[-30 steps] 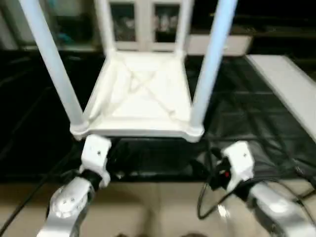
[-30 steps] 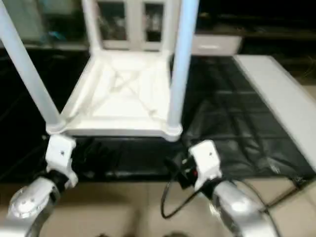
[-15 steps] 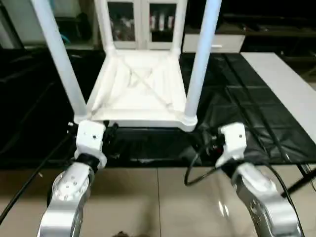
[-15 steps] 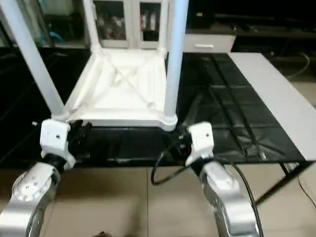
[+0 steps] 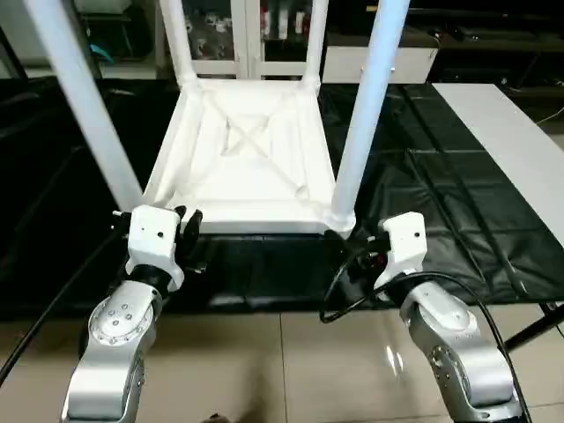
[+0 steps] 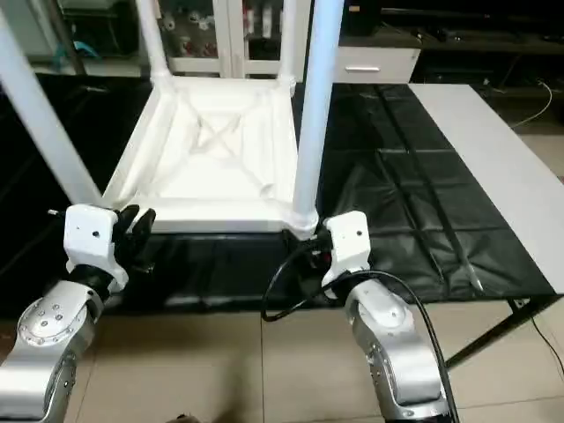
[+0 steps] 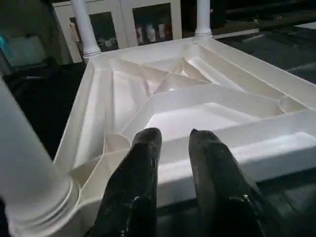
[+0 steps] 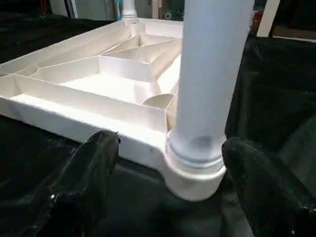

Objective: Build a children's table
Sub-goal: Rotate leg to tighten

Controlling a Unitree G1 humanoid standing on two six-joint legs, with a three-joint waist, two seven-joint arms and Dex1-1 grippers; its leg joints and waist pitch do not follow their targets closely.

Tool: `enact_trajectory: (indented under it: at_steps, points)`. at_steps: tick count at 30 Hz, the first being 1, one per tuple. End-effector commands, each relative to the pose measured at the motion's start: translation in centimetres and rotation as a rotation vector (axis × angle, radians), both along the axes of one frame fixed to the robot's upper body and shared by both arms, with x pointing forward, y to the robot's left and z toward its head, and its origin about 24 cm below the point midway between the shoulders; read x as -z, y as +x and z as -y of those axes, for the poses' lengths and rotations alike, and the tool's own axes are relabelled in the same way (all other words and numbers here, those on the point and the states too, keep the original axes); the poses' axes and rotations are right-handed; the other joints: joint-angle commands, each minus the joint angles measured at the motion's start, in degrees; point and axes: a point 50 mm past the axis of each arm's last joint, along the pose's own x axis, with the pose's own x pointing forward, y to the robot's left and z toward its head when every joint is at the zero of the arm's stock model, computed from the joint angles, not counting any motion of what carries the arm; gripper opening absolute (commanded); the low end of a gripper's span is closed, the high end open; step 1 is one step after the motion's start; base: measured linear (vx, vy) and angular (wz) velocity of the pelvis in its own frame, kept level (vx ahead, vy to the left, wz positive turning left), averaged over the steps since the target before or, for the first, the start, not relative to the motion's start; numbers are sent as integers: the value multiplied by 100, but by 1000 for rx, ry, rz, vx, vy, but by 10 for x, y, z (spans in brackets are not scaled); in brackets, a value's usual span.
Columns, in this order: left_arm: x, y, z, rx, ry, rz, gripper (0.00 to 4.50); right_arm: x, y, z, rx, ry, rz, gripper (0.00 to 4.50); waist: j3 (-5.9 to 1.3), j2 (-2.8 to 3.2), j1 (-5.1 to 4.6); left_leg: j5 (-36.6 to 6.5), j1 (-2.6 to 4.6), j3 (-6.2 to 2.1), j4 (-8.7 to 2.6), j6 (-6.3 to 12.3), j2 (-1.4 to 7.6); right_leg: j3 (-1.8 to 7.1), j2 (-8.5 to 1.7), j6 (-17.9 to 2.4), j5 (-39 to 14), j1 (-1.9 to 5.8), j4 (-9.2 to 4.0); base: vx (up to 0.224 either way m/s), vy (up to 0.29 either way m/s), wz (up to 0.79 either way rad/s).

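Both end effectors (image 5: 189, 231) face table (image 5: 251, 159).

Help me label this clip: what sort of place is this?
Probably an indoor lab or workshop: a black-covered work table, glass-door cabinets behind it, and a tiled floor.

The upturned tabletop (image 5: 247, 159) is being viewed from above by both head eyes, while its near rim is being framed closely by each wrist camera.
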Motion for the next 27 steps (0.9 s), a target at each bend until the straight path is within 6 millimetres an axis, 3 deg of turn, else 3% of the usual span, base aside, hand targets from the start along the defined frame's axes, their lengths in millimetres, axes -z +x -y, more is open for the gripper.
enact_trajectory:
  at_steps: [1,2,3,4,5,6,7,8,9,10,11,12,13,14,15,16,17,18,20,21,22,23,24,25,26,27]
  points:
    - [0,1,-4,-31,-10,-1,118,-2,2,-2,-19,-17,20,374,-420,12,-32,-553,89,-97,-402,977,298,176,-260,-1367,172,275,-303,119,9,-1]
    - [-1,0,-5,-37,-20,4,118,-3,2,-3,-27,-19,23,374,-442,14,-27,-325,82,-94,-367,1108,272,171,-247,-1369,381,299,-272,116,7,1]
    - [-1,0,-5,-45,-26,6,118,-3,2,-3,-35,-20,29,374,-476,20,-22,120,103,-105,-314,1382,242,154,-218,-1348,751,312,-214,116,7,1]
    - [0,1,-6,-53,-30,0,118,-4,1,-3,-33,-3,29,374,-521,22,-46,1355,197,-214,-176,1862,279,122,-152,-1293,1630,149,2,103,6,2]
    - [0,1,-6,-56,-32,-4,118,-4,1,-3,-29,8,28,374,-535,0,-66,1818,211,-248,-111,1995,284,139,-156,-1251,1934,88,74,81,0,4]
    - [1,1,-6,-61,-33,-12,118,-4,2,-2,-20,31,25,374,-562,-9,-47,2780,249,-310,18,2089,328,204,-213,-1199,2504,-52,174,81,0,4]
    - [1,1,-7,-67,-32,-8,118,-5,2,-1,-18,36,28,374,-579,-15,-34,3213,236,-330,74,2032,333,251,-246,-1161,2822,-85,220,0,0,0]
    - [0,2,-8,-71,-35,-4,118,-6,2,1,-19,35,34,374,-590,-77,16,3858,92,-321,146,1734,280,347,-278,-996,3611,-42,273,0,0,0]
    - [-1,2,-8,-70,-34,0,118,-6,2,2,-18,32,37,374,-590,-100,77,3825,20,-270,154,1305,228,398,-251,-862,4149,-28,313,0,0,0]
    - [-2,2,-8,-69,-32,5,118,-6,2,2,-17,34,37,374,-590,-100,77,3825,20,-270,154,1305,228,398,-251,-862,4149,-28,313,0,0,0]
    - [-3,3,-7,-61,-32,15,118,-6,2,3,-18,38,35,374,-511,-100,96,2461,-55,-211,-1,782,281,372,-309,-890,3548,-1,199,-84,-7,4]
    - [-4,3,-5,-48,-26,20,118,-7,2,3,-18,35,42,374,-437,-91,87,1223,-68,-197,-127,558,357,364,-355,-1014,2553,-4,89,-84,-7,4]
    - [-4,3,-5,-48,-26,20,118,-7,2,3,-18,35,42,374,-396,-75,79,580,-57,-199,-190,447,403,361,-377,-1113,1924,-15,34,-117,-6,0]
    - [-6,3,-3,-33,-24,31,118,-6,1,3,-35,-3,43,374,-319,-41,65,-549,-12,-201,-304,171,457,363,-391,-1248,708,-40,-58,-139,-2,1]
    - [-7,2,-2,-31,-30,37,118,-5,1,2,-47,-6,33,374,-241,-55,32,-1521,31,-186,-394,-98,474,384,-381,-1241,-427,-73,-153,-139,-2,1]
    - [-7,2,-2,-31,-32,43,118,-4,0,1,-53,-13,31,374,-196,-123,98,-1766,-307,-378,-498,188,277,128,-453,-1162,-894,165,-182,-161,2,8]
    - [-8,2,-2,-26,-37,47,118,-3,-1,0,-58,-16,32,374,-173,-15,45,-2329,-274,-423,-493,247,194,-28,-493,-1012,-1988,139,-337,-155,6,33]
    - [-8,2,-2,-25,-37,46,118,-3,-1,0,-59,-17,33,374,-146,10,10,-2707,-338,-493,-409,81,155,-125,-663,-790,-3203,284,-479,-155,6,33]
    - [-8,1,-3,-20,-34,42,118,-3,-3,-1,-57,-5,41,374,-113,-3,-31,-3150,-314,-537,-274,-260,125,-265,-839,-461,-4508,379,-690,-91,13,49]
    - [-8,1,-3,-20,-33,42,118,-3,-3,-1,-53,9,41,374,-102,64,-60,-3450,-63,-512,-191,-456,210,-264,-790,-417,-4748,228,-752,-70,15,49]
    - [-7,1,-3,-19,-29,42,118,-2,-3,1,-40,20,28,374,-70,89,-202,-4669,436,-531,-199,-827,368,-451,-471,-408,-4155,8,-747,-66,19,36]
    - [-7,2,-3,-18,-26,40,118,-1,-3,2,-28,27,17,374,-24,136,-198,-5272,454,-545,-409,-928,412,-500,-282,-407,-3674,41,-637,-65,35,14]
    - [-7,2,-2,-10,-28,36,118,0,-3,3,-20,27,11,374,-35,271,-129,-6097,110,-477,-1028,-1042,498,-468,-12,-499,-2117,442,173,-65,35,14]
    - [-7,3,-1,-4,-37,40,118,0,-4,4,-19,25,12,374,-93,193,-97,-5926,30,-493,-1100,-890,501,-372,37,-405,-1323,559,414,-54,43,2]
    - [-8,3,0,-2,-42,43,118,0,-4,4,-20,24,13,374,-75,207,47,-5699,72,-299,-1128,-891,491,-240,-57,-433,-1171,391,392,0,0,0]
    - [-7,4,1,3,-39,37,118,0,-4,4,-21,23,15,374,-102,86,13,-5264,176,-292,-924,-897,471,-27,-260,-465,-1712,231,85,0,0,0]
